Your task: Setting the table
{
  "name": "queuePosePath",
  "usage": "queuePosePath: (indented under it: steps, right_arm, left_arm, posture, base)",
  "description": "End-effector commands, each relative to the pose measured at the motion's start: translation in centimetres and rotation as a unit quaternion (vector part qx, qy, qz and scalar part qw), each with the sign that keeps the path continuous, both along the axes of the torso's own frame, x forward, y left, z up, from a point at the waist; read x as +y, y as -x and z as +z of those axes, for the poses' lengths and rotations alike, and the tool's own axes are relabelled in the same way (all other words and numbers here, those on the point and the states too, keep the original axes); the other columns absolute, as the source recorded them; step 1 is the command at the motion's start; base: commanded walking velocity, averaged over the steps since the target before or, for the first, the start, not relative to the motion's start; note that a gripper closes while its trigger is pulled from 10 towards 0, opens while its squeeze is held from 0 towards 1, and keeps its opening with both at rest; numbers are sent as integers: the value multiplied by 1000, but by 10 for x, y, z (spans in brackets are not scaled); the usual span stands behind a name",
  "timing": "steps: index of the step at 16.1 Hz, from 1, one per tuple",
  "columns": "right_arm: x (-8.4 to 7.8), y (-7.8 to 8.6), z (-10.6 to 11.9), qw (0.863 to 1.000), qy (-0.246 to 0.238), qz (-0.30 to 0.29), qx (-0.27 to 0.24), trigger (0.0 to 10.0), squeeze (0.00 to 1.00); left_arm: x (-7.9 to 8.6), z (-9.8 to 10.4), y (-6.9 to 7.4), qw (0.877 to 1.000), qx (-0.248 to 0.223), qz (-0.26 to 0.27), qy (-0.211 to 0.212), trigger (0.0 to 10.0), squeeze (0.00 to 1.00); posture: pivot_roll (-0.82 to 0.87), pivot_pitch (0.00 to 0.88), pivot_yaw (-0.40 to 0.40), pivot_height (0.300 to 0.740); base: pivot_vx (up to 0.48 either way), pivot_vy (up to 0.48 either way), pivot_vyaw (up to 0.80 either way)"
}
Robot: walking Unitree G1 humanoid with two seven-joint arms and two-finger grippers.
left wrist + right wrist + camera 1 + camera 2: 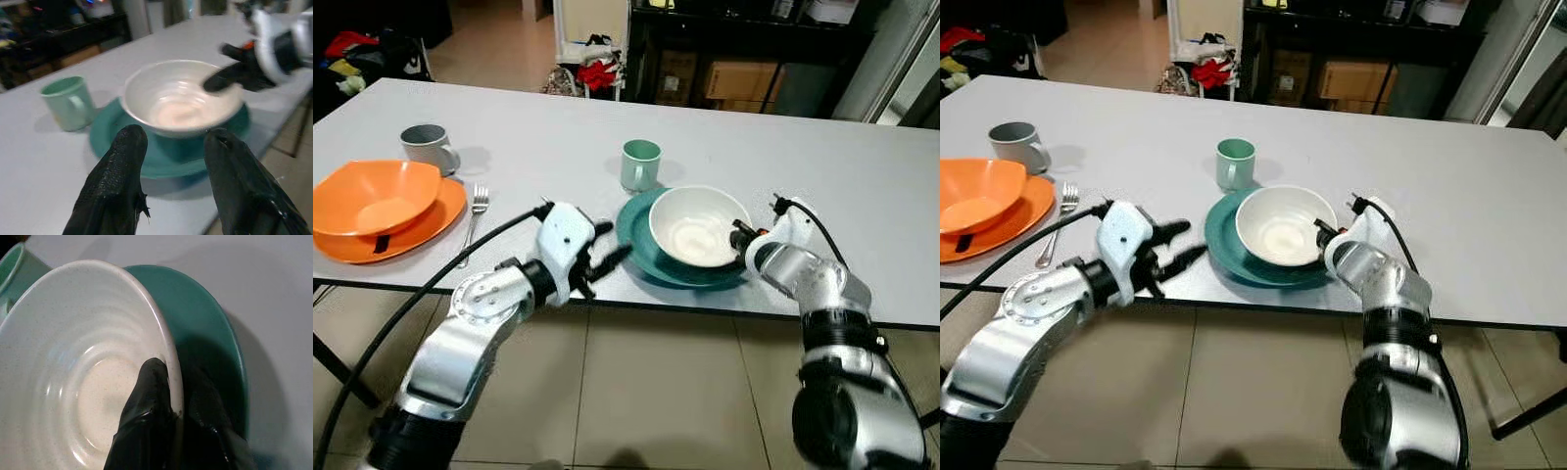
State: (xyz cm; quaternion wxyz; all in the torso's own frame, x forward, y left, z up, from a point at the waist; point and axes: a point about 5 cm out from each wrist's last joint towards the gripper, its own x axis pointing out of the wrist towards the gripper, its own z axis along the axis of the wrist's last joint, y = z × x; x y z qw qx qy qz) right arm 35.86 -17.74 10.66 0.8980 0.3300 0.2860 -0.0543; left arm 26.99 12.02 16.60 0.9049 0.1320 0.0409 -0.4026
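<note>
1. The white bowl [700,227] is held tilted just above the teal plate [636,235] by the table's [862,176] near edge, a green mug [640,164] just behind.
2. The right gripper [168,404] pinches the bowl's rim, one finger inside and one outside.
3. The left gripper [604,257] hovers spread, empty, beside the plate.
4. Judged step: placing the bowl; next, release and withdraw without dragging it.
5. No readable writing.

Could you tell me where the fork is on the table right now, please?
The fork lies on the white table toward the robot's left, just beside the orange plate and below the grey mug, left of the left gripper.
</note>
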Motion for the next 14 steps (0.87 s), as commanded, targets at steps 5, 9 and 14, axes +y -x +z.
queuePosePath:
  steps: [5, 9, 14]
  right_arm:
    - [-6, -4, 0, 999, -34, -17, -13, 10000, 1000]
    - [-9, -2, 22, 998, -53, -9, -45, 10000, 1000]
    - [-17, 30, 40, 998, -28, -17, -59, 10000, 0]
  left_arm:
    - [3, 2, 8, 999, 31, -38, 0, 10000, 0]
    - [9, 9, 4, 999, 25, -25, 17, 10000, 0]
    - [16, 11, 7, 999, 29, -26, 27, 10000, 0]
  posture:
    - [119, 0, -63, 740]
    - [116, 0, -58, 740]
    - [95, 0, -45, 740]
  base:
    - [0, 0, 0]
    - [0, 0, 0]
    - [0, 0, 0]
